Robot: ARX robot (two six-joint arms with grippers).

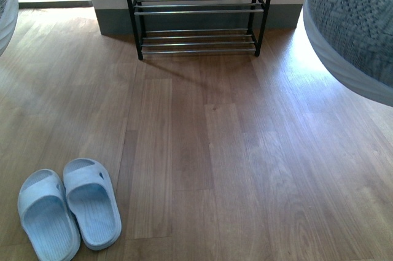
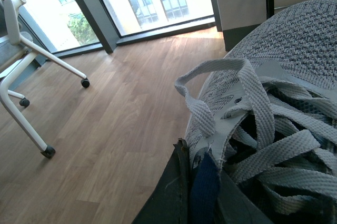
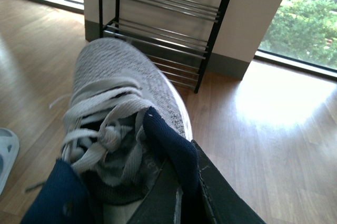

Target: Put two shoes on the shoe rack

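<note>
Wood-plank floor [image 1: 215,150] runs to the black-framed, chrome-barred shoe rack [image 1: 196,9] at the far wall. The left claw [image 2: 196,195] and right claw [image 3: 176,195] each pinch a grey knit sneaker [image 3: 121,71] by its navy heel collar. Both are held aloft, toe forward, likely for sliding onto a shelf — claw tips hidden in fabric, both shoes cropped in the front view — while pale blue rubber slides [image 1: 67,212] lie on the floor.

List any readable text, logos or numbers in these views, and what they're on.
None readable.
Grey sneaker, inside of tongue: faint print, too blurred to read.
Pale blue slides: small dark spot on one strap, too small to read.
Shoe rack: no markings visible.
</note>
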